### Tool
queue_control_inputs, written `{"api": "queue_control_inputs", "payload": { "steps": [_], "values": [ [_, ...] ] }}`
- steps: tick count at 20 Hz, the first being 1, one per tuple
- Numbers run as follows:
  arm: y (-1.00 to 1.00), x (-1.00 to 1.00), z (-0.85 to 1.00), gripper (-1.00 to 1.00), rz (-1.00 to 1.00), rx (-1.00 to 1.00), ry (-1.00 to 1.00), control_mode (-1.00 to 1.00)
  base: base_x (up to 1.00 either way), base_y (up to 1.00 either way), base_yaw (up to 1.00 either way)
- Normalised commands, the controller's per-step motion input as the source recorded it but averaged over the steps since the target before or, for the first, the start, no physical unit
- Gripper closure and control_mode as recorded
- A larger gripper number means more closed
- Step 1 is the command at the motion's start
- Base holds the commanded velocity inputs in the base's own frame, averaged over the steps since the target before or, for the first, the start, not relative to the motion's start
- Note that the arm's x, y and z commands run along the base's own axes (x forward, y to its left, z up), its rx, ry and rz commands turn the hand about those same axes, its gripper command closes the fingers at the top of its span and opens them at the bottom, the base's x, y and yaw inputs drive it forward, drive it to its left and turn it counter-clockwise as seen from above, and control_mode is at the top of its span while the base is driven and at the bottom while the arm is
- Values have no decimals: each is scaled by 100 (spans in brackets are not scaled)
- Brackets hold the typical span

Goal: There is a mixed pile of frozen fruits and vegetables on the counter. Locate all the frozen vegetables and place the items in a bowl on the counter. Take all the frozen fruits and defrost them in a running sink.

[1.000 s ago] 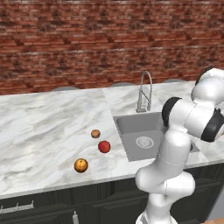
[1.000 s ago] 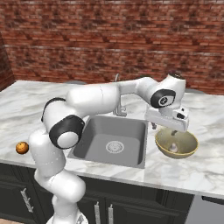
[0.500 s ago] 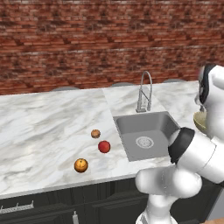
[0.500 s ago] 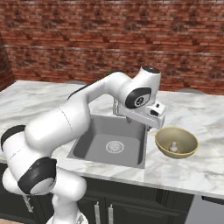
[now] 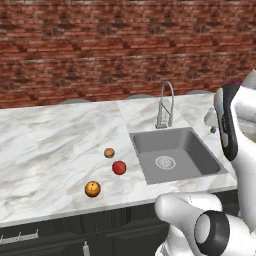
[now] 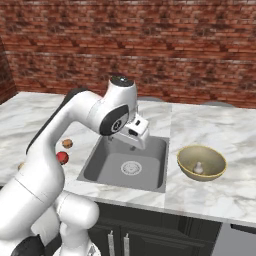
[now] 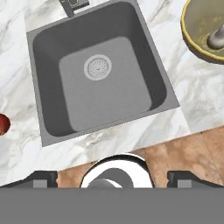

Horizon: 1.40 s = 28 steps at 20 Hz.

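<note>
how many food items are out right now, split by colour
Red: 1, the glossy red ball on the white marble counter.
Orange: 2, the small brownish-orange ball and the larger orange ball with dark marks, both on the counter.
Pale beige: 1, the tiny mushroom inside the tan-gold bowl.
Total: 4

Grey-veined white counter (image 5: 50,145), grey sink (image 6: 102,167), tan-gold bowl (image 6: 186,170) (paler inside), glossy red ball (image 5: 119,168).
</note>
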Motion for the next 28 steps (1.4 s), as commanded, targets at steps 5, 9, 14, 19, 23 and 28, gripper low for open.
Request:
{"api": "queue_control_inputs", "payload": {
  "steps": [5,9,14,19,23,28],
  "values": [
    [96,-30,21,-100,3,0,-8,-100,0,0,0],
    [62,-1,18,-100,6,1,-10,-100,0,0,0],
    [53,7,0,-100,10,6,-5,-100,0,0,0],
    [69,15,-13,-100,26,4,9,-100,0,0,0],
    [71,20,-7,-100,25,-2,9,-100,0,0,0],
    [70,27,-5,-100,17,-14,10,-100,0,0,0]
  ]
}}
